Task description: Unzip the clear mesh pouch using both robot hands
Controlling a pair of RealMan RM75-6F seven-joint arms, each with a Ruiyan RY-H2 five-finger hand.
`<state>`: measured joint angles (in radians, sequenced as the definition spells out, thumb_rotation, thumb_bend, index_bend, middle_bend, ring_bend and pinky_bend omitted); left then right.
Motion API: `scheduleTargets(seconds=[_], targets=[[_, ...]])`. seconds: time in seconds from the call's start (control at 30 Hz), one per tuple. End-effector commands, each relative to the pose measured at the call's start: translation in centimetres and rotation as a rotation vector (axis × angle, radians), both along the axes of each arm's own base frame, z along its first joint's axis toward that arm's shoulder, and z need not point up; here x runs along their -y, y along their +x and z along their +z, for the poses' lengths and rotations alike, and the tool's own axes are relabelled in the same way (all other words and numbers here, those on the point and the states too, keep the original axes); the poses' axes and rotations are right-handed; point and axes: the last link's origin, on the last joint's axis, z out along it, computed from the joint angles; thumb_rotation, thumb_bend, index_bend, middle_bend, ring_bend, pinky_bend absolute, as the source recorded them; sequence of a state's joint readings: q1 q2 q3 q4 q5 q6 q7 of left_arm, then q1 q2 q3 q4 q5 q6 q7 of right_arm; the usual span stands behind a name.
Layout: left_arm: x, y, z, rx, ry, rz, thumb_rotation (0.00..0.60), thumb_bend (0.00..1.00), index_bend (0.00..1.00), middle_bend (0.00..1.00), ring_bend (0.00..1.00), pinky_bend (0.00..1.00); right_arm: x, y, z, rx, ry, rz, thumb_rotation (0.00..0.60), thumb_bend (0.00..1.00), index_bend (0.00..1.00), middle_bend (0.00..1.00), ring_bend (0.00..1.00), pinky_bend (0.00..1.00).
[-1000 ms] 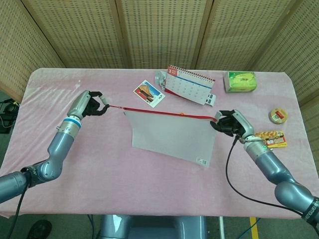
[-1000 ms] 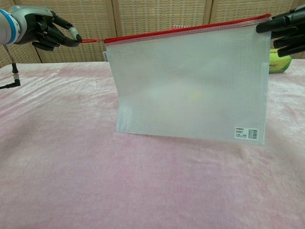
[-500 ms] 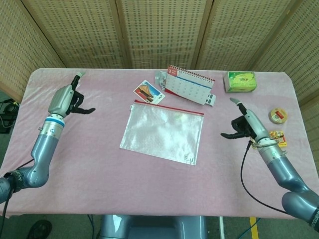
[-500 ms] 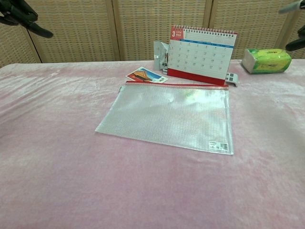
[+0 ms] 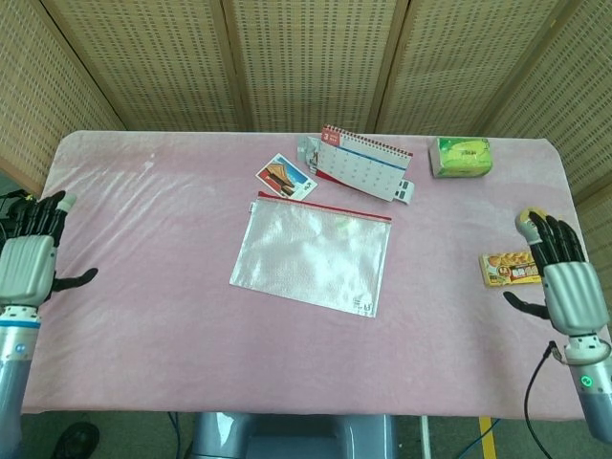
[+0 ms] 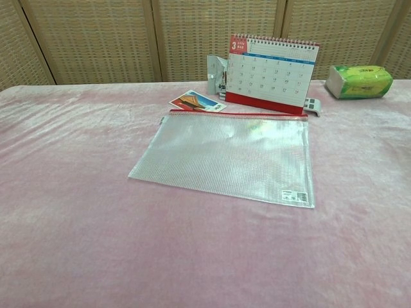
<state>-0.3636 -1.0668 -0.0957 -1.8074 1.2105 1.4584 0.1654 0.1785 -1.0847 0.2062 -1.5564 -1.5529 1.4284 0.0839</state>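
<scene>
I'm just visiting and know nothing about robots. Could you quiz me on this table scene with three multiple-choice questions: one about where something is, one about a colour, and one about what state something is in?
1. Where does the clear mesh pouch lie?
A. Flat on the pink table cover, near the middle
B. Leaning on the wicker screen
C. On top of the tissue pack

2. What colour is the pouch's zipper strip?
A. Blue
B. Red
C. Black

3. What are the left hand and right hand doing?
A. Both grip the pouch
B. One pinches the zipper
C. Both are open and hold nothing, at the table's side edges

Answers: 1 A, the pouch rests flat in front of the desk calendar. 2 B, a red strip runs along its far edge. 3 C, both hands show spread fingers, far from the pouch.
</scene>
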Motion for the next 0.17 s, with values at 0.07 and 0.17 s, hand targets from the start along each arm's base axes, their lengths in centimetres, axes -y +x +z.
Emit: scheduleTargets(seconds=[0.07,0.17], targets=[[5.2,-1.5,0.0,-0.065,0.014,0.016,0.6,0.0,0.0,0.0,0.0,0.0,-3.2,-1.8,-0.8,-0.063,-0.017,-0.042,0.6,0.0,0.01,0.0,0.0,0.0],[6.7,-1.9,-0.3,-0.083,0.008,0.026,0.6,0.0,0.0,0.0,0.0,0.0,-3.9,-2.3,-0.9,-0.078,-0.015,-0.061,0.6,0.0,0.01,0.0,0.0,0.0]])
